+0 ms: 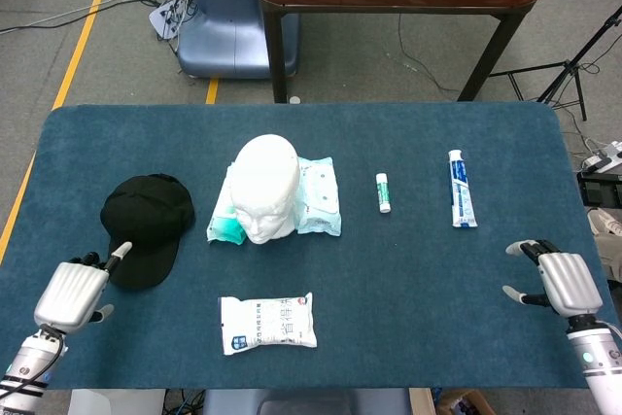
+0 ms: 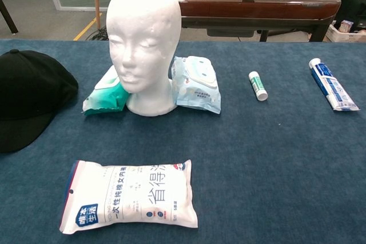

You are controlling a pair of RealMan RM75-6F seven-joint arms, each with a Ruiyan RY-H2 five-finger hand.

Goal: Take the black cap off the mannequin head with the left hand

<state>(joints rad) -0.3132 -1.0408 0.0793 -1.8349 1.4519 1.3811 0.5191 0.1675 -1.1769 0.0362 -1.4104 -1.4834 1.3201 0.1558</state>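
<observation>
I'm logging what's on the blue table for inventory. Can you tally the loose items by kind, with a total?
Caps: 1, the black cap
Mannequin heads: 1, the white mannequin head
Wipe packs: 2, green pack, light blue pack
Disposable underwear packs: 1, white pack
Tubes: 1, toothpaste tube
Small sticks: 1, white stick with green cap
Total: 7

The black fabric baseball cap [image 1: 146,225] lies flat on the blue table, crown up and rounded, its brim pointing toward the near edge. It rests just beyond the left hand [image 1: 73,291], whose fingertips reach close to the brim, apart from it. The white foam mannequin head [image 1: 266,188] stands upright and bare, farther from that hand, to the cap's right.
</observation>
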